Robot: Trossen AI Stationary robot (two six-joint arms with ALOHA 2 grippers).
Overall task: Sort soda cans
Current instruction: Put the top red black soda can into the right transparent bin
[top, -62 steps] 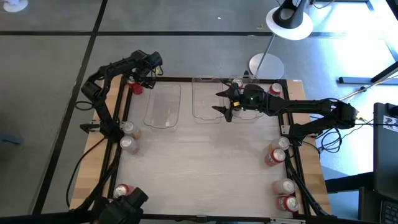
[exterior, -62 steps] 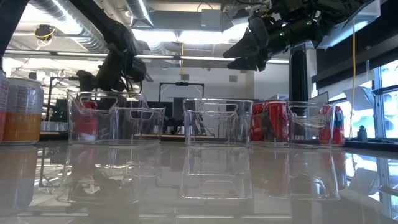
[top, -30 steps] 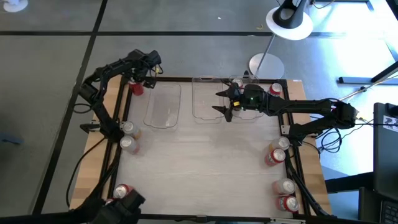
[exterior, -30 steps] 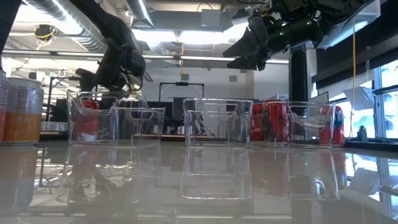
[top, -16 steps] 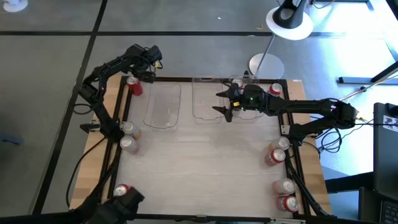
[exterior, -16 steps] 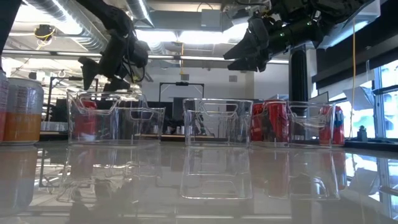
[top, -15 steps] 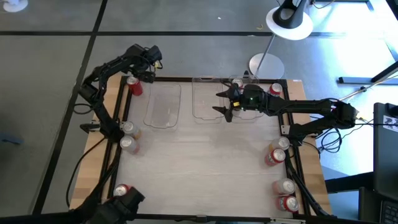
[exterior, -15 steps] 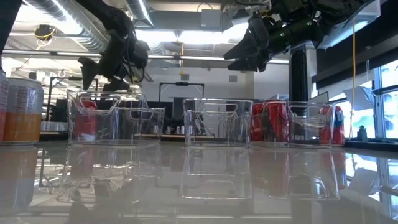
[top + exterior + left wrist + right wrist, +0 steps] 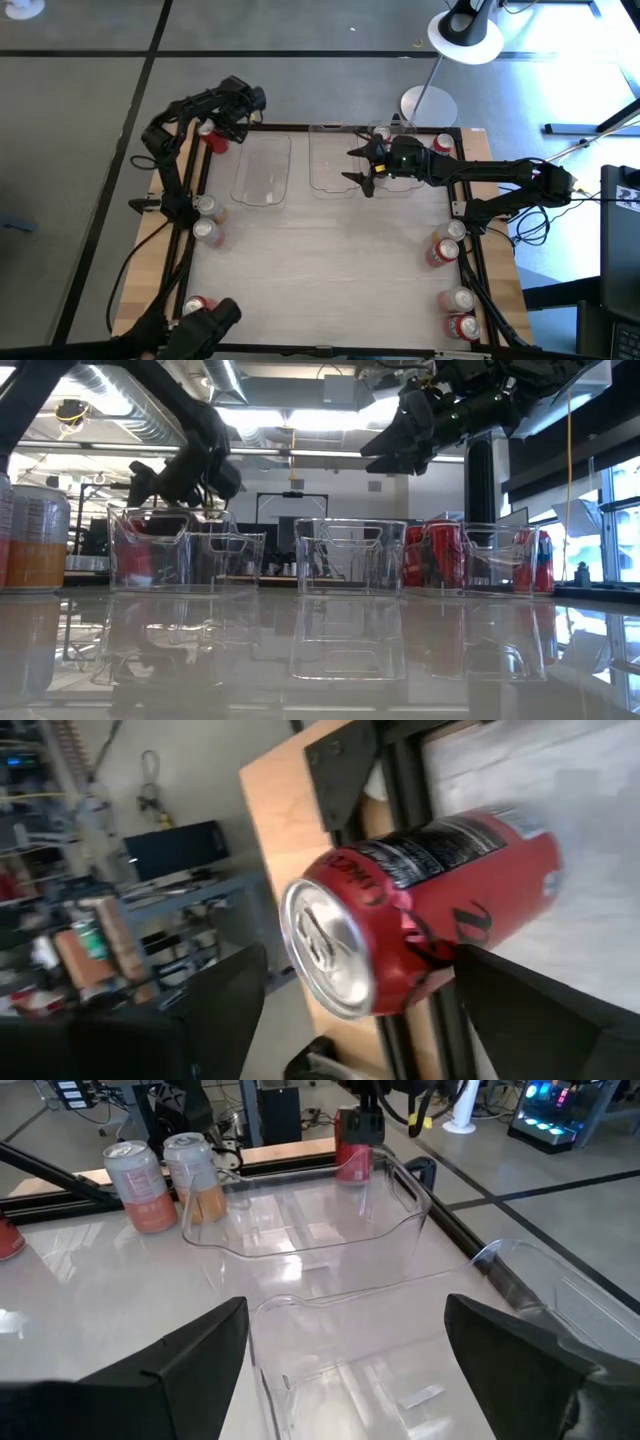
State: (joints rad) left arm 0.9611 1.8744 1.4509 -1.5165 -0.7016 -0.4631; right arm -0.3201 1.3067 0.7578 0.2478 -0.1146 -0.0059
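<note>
Left wrist view: my left gripper (image 9: 350,1010) is open at a red cylindrical soda can with a silver top (image 9: 420,910), standing by the black frame corner and pale wooden table edge (image 9: 275,830). The high view shows less: that same can (image 9: 212,137) as a red spot under my left gripper (image 9: 222,125), just outside the far left corner of the clear rectangular plastic left bin (image 9: 264,170).

Right wrist view: my right gripper (image 9: 345,1370), fingers spread and holding nothing, hangs above the clear plastic middle bin (image 9: 390,1360); both that bin and the left bin show bare floors. Two pale silver cans with orange-red marks (image 9: 165,1180) stand beyond the left bin.

Low view: the clear plastic right bin (image 9: 475,560) holds upright red cans (image 9: 440,555); how many, I cannot tell. Another red can (image 9: 143,550) shows through the left bin's wall; inside or behind, I cannot tell.
</note>
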